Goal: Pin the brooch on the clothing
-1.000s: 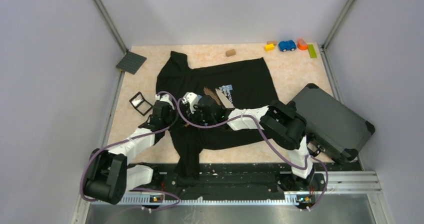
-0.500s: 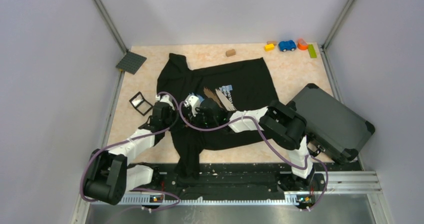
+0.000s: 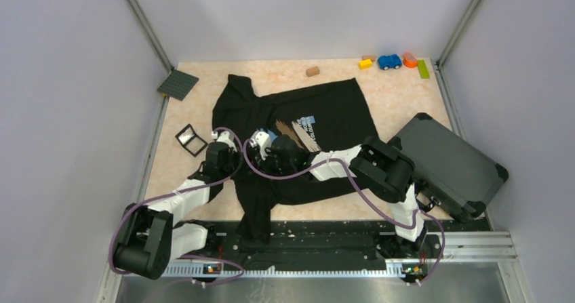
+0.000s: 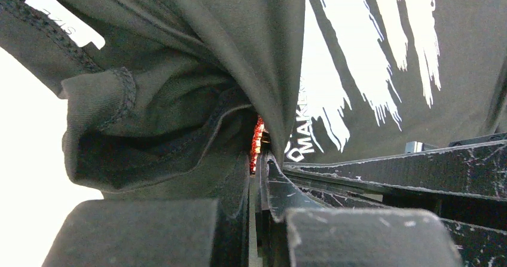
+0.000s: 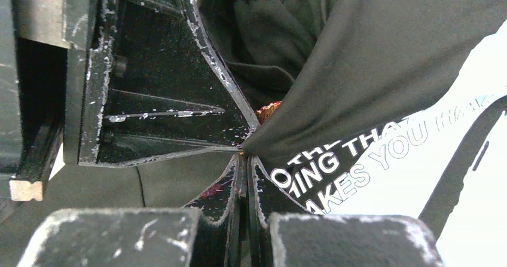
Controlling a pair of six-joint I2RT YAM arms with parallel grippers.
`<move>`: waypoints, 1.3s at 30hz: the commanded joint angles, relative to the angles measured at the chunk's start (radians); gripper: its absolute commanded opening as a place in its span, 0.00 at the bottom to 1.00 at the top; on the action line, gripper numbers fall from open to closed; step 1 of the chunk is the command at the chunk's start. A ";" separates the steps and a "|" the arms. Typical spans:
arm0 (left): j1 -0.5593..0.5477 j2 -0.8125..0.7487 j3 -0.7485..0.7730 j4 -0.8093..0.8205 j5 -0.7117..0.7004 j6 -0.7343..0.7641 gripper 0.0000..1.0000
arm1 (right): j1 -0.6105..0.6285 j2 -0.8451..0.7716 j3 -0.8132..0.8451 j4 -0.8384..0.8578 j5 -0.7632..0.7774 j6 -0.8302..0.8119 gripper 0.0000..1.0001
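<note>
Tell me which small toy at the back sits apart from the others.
The brown block, alone by the shirt; the rest huddle around the blue car in the far right corner.

White-and-black arms (image 3: 194,188), purple cables (image 3: 159,196), scuffed black jaws

I'm looking into a lab test cell: plain grey panels (image 3: 305,11) on metal posts (image 3: 144,24) box in the bench (image 3: 400,96), a slotted rail (image 3: 468,243) lines its near edge, and toy blocks (image 3: 365,64) sit at its far right corner.
</note>
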 commanded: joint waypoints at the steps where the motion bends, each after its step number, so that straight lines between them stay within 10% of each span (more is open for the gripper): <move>1: -0.002 -0.029 -0.015 0.077 0.043 -0.013 0.00 | 0.017 0.035 0.000 0.002 -0.011 0.006 0.00; 39: -0.002 -0.122 -0.069 0.104 0.077 0.047 0.00 | -0.026 0.055 -0.008 -0.103 0.166 0.098 0.00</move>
